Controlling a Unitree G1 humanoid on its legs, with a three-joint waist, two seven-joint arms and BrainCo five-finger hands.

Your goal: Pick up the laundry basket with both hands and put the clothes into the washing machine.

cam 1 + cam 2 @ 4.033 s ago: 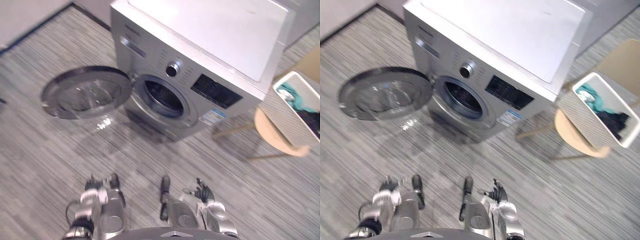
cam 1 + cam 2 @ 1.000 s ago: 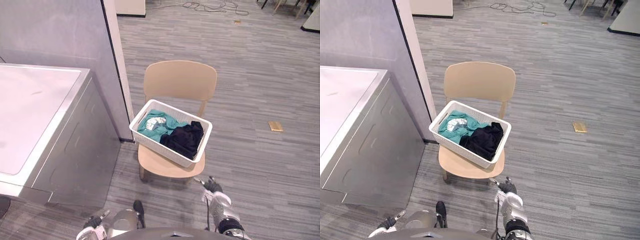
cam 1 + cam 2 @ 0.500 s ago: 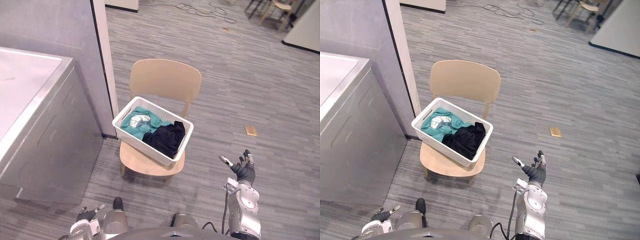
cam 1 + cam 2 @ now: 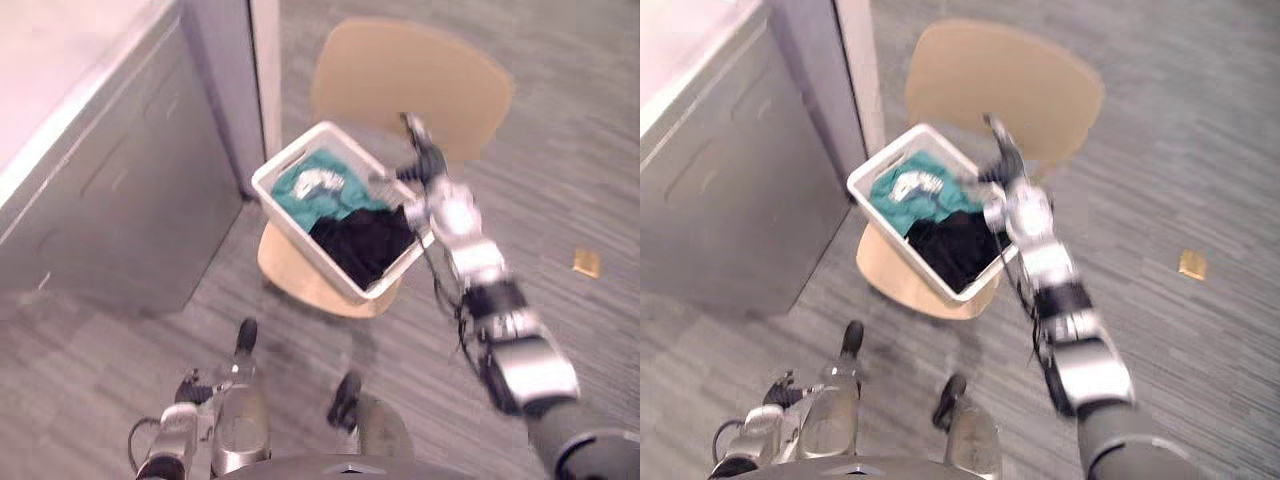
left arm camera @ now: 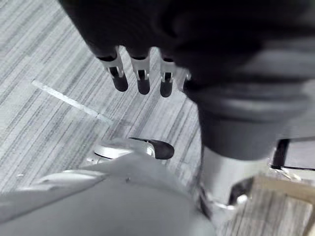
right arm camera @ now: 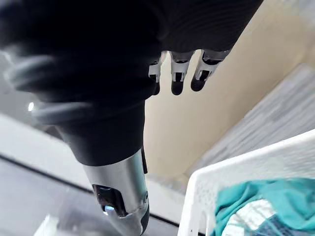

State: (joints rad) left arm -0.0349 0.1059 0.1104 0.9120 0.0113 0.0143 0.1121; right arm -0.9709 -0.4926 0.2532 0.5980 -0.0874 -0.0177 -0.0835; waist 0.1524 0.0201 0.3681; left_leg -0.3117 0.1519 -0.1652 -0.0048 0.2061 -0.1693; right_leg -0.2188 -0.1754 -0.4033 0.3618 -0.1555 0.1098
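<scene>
- On the tan chair's (image 4: 410,80) seat sits the white laundry basket (image 4: 300,245), set cornerwise, its rim level.
- Inside the basket lies a teal garment (image 4: 315,195) at the end nearer the washing machine (image 4: 100,190). A black garment (image 4: 365,245) lies at the other end, and the two touch in the middle.
- The washing machine's grey side panel stands just beside the basket, on the robot's left of it.
- The right hand (image 4: 420,165) is raised over the basket's far corner, between the basket and the chair's backrest.
- In the right wrist view its fingers (image 6: 177,81) are straight and relaxed and grasp nothing. They hang clear of the basket's white rim, with the backrest behind them.
- The left hand (image 4: 190,390) is low and well apart from the basket, on the robot's side of it and over striped grey carpet.
- Its fingers (image 5: 142,81) are straight and slack, and it holds nothing.
- A small tan scrap (image 4: 586,262) lies on the carpet, well to the right of the basket.
</scene>
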